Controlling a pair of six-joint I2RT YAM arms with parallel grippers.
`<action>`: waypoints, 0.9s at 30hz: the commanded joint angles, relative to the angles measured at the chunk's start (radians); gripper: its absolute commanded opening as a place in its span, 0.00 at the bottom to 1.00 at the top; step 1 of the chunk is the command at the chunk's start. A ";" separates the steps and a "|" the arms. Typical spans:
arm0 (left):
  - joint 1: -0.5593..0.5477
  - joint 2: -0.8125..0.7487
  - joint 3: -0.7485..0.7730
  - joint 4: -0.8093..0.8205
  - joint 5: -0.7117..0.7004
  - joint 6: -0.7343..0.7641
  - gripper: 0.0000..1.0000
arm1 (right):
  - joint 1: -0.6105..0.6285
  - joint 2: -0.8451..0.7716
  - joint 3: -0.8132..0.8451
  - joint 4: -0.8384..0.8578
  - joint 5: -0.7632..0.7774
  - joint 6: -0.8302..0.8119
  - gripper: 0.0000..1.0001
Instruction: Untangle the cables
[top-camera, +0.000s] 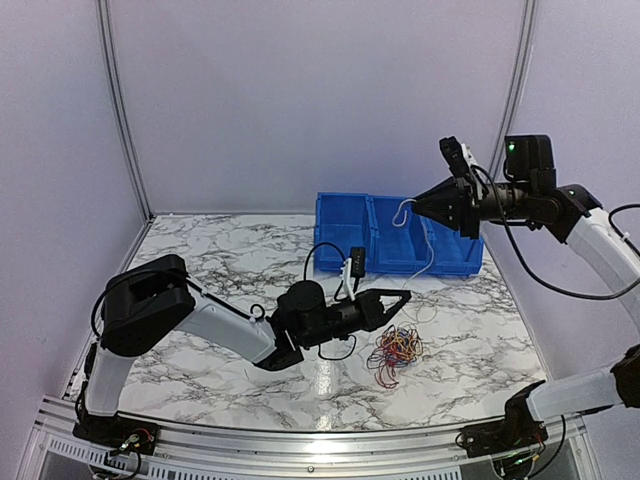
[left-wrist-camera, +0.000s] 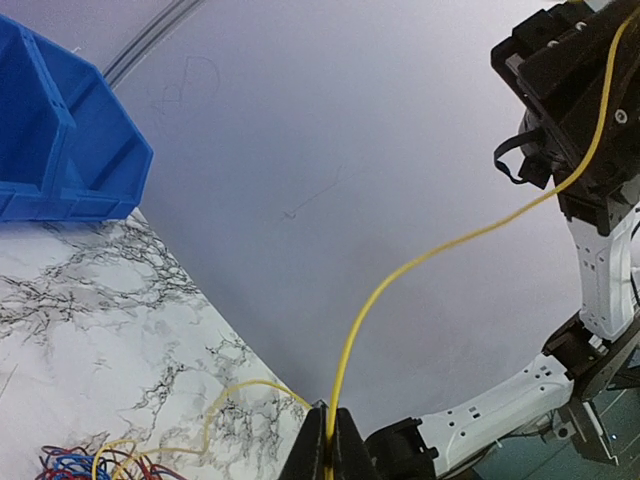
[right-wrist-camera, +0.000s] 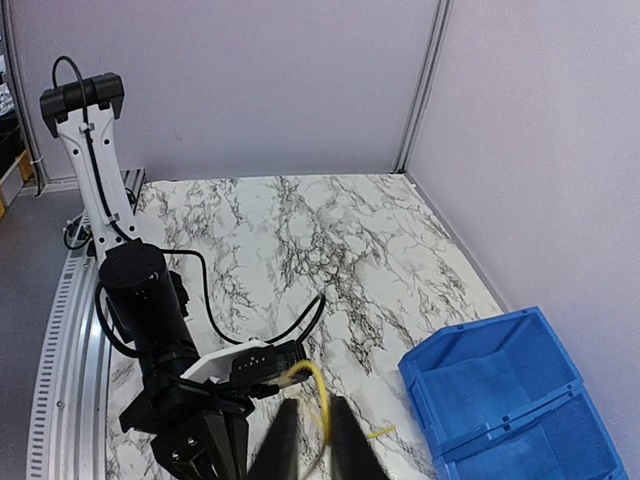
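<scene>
left claw (left-wrist-camera: 329, 420): pressed together on yellow cable (left-wrist-camera: 380, 290) | right claw (top-camera: 417, 203): raised, pinching same yellow cable | cables (top-camera: 395, 350): tangled red-yellow-blue bunch on white marbled tabletop (top-camera: 230, 250) well below left claw

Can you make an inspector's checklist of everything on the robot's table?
Surface: marble table, white with dark veins.
Job's things: bunch of cables, red, yellow and blue, lies on the table. One yellow cable runs from it up between the two grippers.
Clutter: blue bin at the far right of the table.
Grippers: left gripper is well above the bunch, shut on the yellow cable. Right gripper is raised above the bin, shut on the same cable.
Cables: black cord loops off the left arm.
Surroundings: pale walls and a metal rail at the near edge.
</scene>
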 joint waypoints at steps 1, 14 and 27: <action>0.002 -0.032 -0.069 0.099 -0.040 0.013 0.00 | -0.003 -0.032 -0.080 0.033 0.106 -0.016 0.39; 0.025 -0.268 -0.401 0.129 -0.312 0.066 0.00 | -0.001 -0.058 -0.628 0.288 0.260 -0.213 0.84; 0.034 -0.470 -0.535 0.138 -0.370 0.143 0.00 | 0.131 0.284 -0.605 0.364 0.395 -0.178 0.51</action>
